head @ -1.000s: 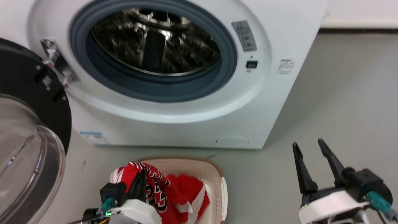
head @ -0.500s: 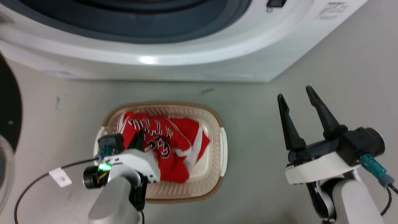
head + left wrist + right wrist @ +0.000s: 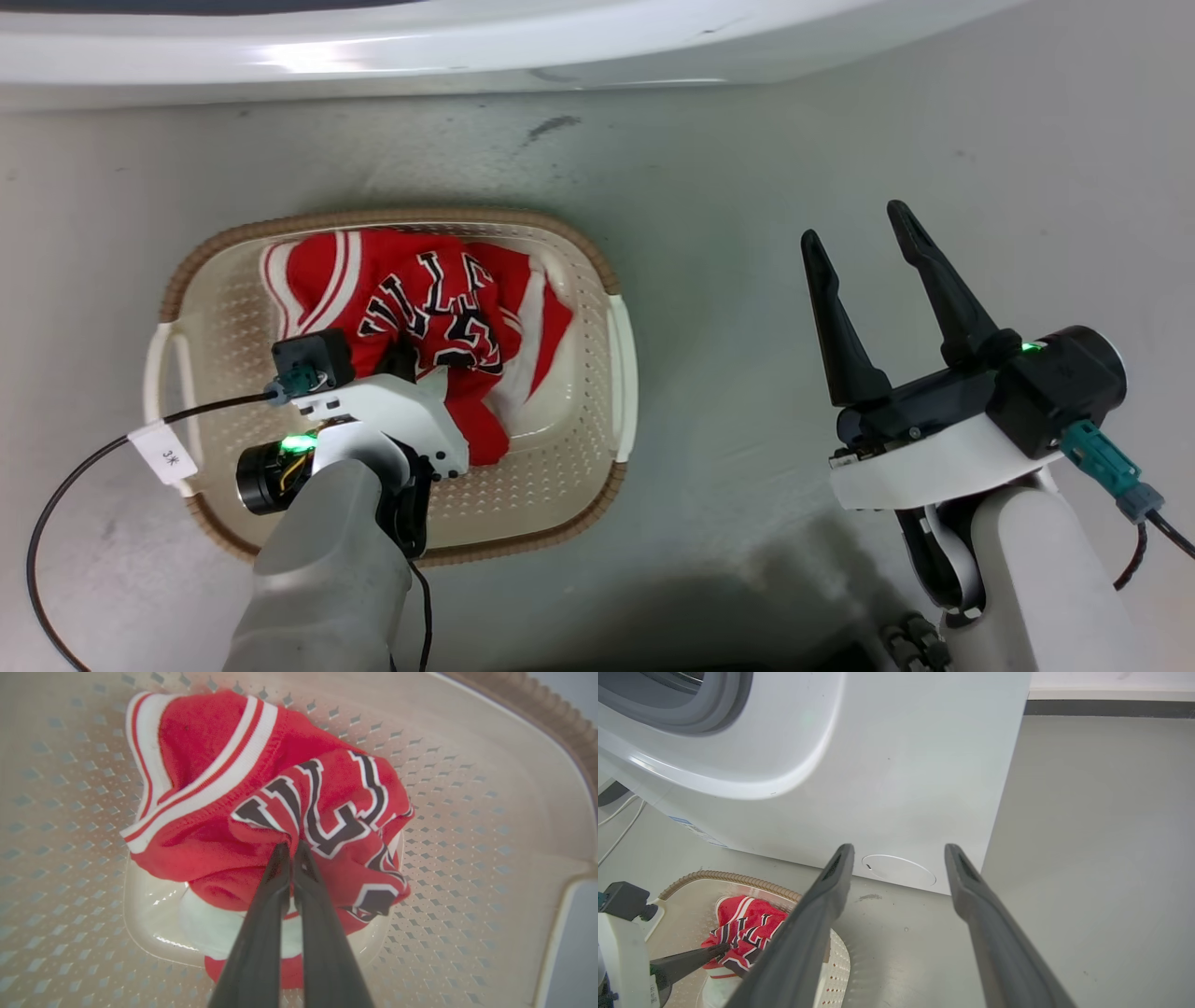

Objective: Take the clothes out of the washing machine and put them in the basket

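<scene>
A red jersey of the clothes (image 3: 420, 308) lies bunched inside the cream basket (image 3: 624, 373) on the floor. My left gripper (image 3: 403, 359) reaches down into the basket. In the left wrist view it (image 3: 290, 847) is shut, pinching a fold of the jersey (image 3: 210, 812) by its black-and-white lettering. My right gripper (image 3: 853, 222) hovers open and empty over bare floor to the right of the basket. The washing machine (image 3: 467, 47) shows as a white lower edge along the top; the right wrist view shows its front panel (image 3: 901, 765) and part of the grey porthole rim.
Grey floor (image 3: 747, 187) surrounds the basket. A black cable with a paper tag (image 3: 163, 453) trails from my left wrist across the basket's left handle. A wall skirting (image 3: 1111, 707) runs behind the washer on the right.
The head camera has tilted down, so the washer's drum and door have left the view. My left gripper has sunk lower into the basket with the jersey. The right gripper stays open.
</scene>
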Robot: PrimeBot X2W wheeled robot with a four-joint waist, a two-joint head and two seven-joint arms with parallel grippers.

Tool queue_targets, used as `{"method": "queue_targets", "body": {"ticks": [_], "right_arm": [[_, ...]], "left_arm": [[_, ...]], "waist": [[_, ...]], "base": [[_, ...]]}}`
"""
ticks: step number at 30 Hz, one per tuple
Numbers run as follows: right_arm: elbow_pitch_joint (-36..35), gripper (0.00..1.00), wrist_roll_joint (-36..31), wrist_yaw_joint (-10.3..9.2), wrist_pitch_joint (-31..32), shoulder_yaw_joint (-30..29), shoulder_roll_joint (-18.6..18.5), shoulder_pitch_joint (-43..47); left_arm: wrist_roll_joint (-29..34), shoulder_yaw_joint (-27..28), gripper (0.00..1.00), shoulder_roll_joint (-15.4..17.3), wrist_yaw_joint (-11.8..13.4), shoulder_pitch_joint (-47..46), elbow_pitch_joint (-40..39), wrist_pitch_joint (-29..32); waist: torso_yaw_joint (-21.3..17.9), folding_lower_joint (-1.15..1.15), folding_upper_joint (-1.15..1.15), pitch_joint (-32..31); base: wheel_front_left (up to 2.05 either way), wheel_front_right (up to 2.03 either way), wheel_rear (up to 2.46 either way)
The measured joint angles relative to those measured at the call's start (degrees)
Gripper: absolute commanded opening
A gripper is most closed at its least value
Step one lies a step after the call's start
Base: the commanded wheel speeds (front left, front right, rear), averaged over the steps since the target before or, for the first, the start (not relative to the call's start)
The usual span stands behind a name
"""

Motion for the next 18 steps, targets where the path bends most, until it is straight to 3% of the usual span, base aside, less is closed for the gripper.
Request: {"method": "queue_targets", "body": {"ticks": [1,2,3,4,10,18], "right_arm": [[0.4,1.0,0.2,0.01,-0.2,0.2,0.0,-0.1],[0.9,1.0,0.5,0.0,-0.4,0.2,0.0,-0.3],[1.3,1.0,0.7,0.01,-0.7,0.1,0.0,-0.5],[1.8,1.0,0.9,0.0,-0.8,0.0,0.0,-0.6],[4.6,1.0,1.0,0.01,-2.0,-0.8,0.0,-0.2],[7.4,1.0,0.3,0.01,-2.2,-3.9,0.0,5.6]], "left_arm": [[0.2,-0.1,0.0,0.0,0.0,-0.3,0.6,0.0],[0.3,0.1,0.21,0.0,0.1,-0.5,1.1,0.0],[0.3,0.3,0.86,-0.1,0.3,-0.8,1.6,0.0],[0.5,0.3,1.0,-0.1,0.5,-1.0,2.0,0.0],[1.2,0.9,1.0,0.0,0.2,1.2,2.3,0.0],[1.2,1.0,1.0,0.0,-0.6,9.7,-2.5,0.0]], "waist": [[-0.5,0.0,0.0,0.2],[-1.0,0.0,0.0,0.4],[-1.3,0.0,0.0,0.3],[-1.5,0.0,0.0,0.0],[-1.7,-0.01,0.0,-4.9],[-1.1,-0.01,0.0,-16.6]], "base": [[0.0,0.0,0.0],[0.0,0.0,0.0],[0.0,0.0,0.0],[0.0,0.0,0.0],[0.0,0.0,0.0],[0.0,0.0,0.0]]}}
